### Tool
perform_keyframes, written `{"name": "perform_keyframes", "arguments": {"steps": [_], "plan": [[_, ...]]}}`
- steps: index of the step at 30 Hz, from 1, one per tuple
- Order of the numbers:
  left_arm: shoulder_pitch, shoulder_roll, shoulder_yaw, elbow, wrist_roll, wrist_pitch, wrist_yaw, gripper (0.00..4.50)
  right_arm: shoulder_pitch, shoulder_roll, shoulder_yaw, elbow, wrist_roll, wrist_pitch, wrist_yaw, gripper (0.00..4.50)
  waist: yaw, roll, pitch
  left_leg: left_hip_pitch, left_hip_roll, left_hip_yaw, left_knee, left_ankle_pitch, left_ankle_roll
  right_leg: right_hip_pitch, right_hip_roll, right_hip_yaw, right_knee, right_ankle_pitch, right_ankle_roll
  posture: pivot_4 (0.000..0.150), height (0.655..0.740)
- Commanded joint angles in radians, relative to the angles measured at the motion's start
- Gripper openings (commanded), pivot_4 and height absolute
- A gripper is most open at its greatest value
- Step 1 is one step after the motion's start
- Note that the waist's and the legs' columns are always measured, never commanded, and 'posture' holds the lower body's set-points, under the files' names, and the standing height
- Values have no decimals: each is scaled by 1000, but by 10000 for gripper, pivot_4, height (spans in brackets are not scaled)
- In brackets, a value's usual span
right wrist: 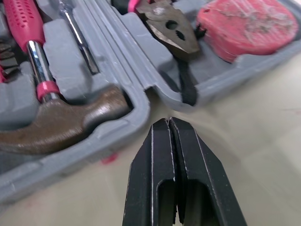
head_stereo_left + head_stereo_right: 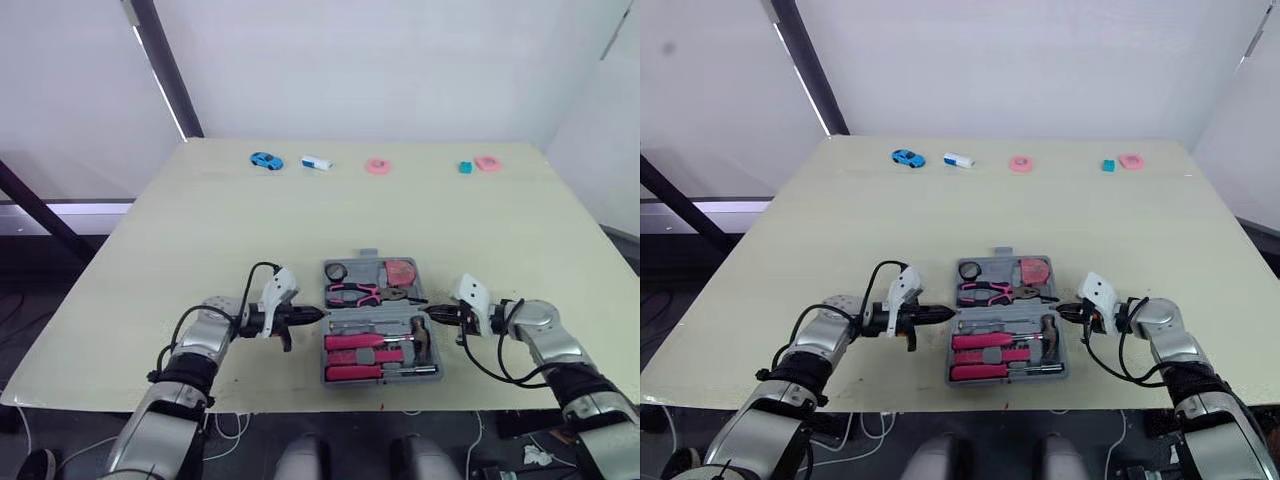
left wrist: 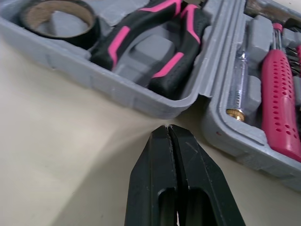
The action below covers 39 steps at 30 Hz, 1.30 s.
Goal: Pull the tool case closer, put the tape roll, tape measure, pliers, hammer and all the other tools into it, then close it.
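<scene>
On the pale wooden table (image 2: 200, 230), the open grey plastic tool case (image 2: 381, 379) lies near the front edge between the arms, holding the brown-headed hammer (image 2: 420, 335), pink-and-black pliers (image 2: 352, 293), round pink tape measure (image 2: 401, 271) and black tape roll (image 2: 336, 270). The left gripper (image 2: 318, 314) and right gripper (image 2: 430, 315), jaws pressed together, flank its hinge line. Packing looks done, so closing is in hand, and the next move calls for pulling the open case closer.
</scene>
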Motion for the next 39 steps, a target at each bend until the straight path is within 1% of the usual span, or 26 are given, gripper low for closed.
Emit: {"name": "perform_keyframes", "arguments": {"steps": [1, 10, 16, 27, 39], "plan": [[-12, -20, -11, 7, 16, -23, -11, 674, -18, 9, -4, -3, -4, -28, 5, 325, -2, 0, 0, 0, 0, 0, 0, 0, 0, 0, 0, 0, 1, 0, 0, 1500, 7395], [-7, -46, -26, -2, 27, -12, -38, 674, -2, 9, -16, -25, 8, -22, 15, 325, -3, 0, 0, 0, 0, 0, 2, 0, 0, 0, 0, 0, 1, 0, 0, 1500, 7395], [3, -52, -38, -27, 32, 1, -63, 674, 25, 14, -13, -75, 27, 6, 39, 325, -4, 0, 0, 0, 0, 0, 2, 0, 0, 0, 0, 0, 1, 0, 0, 1500, 7395], [77, -49, -73, -197, 21, 101, -112, 674, 128, -32, -18, -234, 64, 116, 98, 325, -5, 0, 0, 0, 0, 0, 1, 0, 0, 0, 0, 0, 1, 0, 0, 1500, 7395], [81, -22, -55, -176, 29, 94, -93, 674, 145, -18, -16, -279, 65, 148, 80, 325, -9, 0, 0, 0, 0, -1, 2, 0, 0, 0, 0, 0, 2, 0, 0, 1500, 7395]]}}
